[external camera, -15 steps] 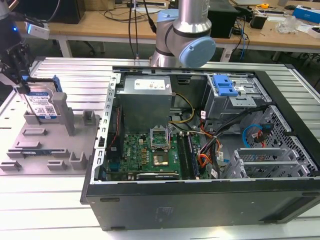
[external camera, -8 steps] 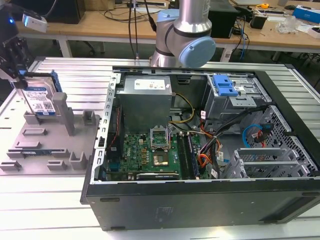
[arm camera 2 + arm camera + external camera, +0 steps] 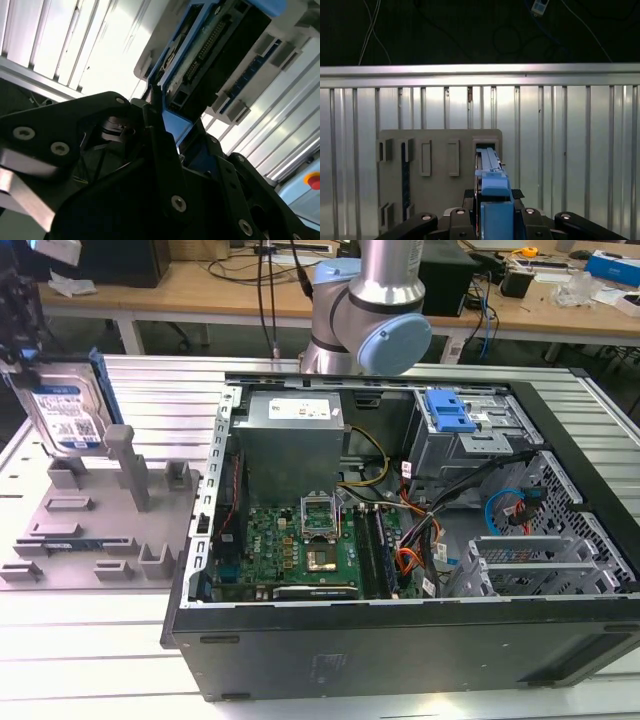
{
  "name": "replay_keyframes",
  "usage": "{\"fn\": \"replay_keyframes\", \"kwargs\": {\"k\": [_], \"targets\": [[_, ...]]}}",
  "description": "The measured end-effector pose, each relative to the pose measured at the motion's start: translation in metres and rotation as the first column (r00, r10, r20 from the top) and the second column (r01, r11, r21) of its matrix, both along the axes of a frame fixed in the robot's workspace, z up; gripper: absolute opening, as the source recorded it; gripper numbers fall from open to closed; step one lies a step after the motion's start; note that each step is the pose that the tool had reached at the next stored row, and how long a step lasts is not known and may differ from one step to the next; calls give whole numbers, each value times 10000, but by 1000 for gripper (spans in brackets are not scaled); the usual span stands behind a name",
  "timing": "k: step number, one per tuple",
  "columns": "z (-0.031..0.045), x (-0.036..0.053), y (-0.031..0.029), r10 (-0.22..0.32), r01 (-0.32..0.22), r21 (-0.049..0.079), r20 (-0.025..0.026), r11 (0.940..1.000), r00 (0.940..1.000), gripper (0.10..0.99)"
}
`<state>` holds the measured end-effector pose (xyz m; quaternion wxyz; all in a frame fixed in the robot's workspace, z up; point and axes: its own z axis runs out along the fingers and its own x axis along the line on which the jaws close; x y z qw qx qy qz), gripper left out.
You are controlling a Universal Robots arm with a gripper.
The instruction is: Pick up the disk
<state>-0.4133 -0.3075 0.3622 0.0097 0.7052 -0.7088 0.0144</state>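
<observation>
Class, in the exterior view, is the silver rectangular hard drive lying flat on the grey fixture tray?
No, the silver hard drive is held upright above the grey fixture tray.

You are looking at a ribbed silver aluminium worktable (image 3: 180,390) that spans the near scene. Its slatted surface (image 3: 560,150) reflects bright overhead light in both wrist views. Beyond it, at the far side of the exterior view, a long light wooden workbench (image 3: 200,290) runs across the room. Black cables (image 3: 268,300) hang over its near edge. A cluttered second wooden bench (image 3: 560,305) continues toward the exterior view's right.
</observation>
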Motion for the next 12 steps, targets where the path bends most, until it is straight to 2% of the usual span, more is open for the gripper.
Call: {"fn": "replay_keyframes", "kwargs": {"k": [8, 10, 12], "targets": [[395, 0, 0, 0, 0, -1, -1, 10000, 10000, 365], [598, 0, 0, 1, -1, 0, -1, 10000, 10000, 365], [686, 0, 0, 0, 0, 0, 0, 10000, 10000, 365]]}}
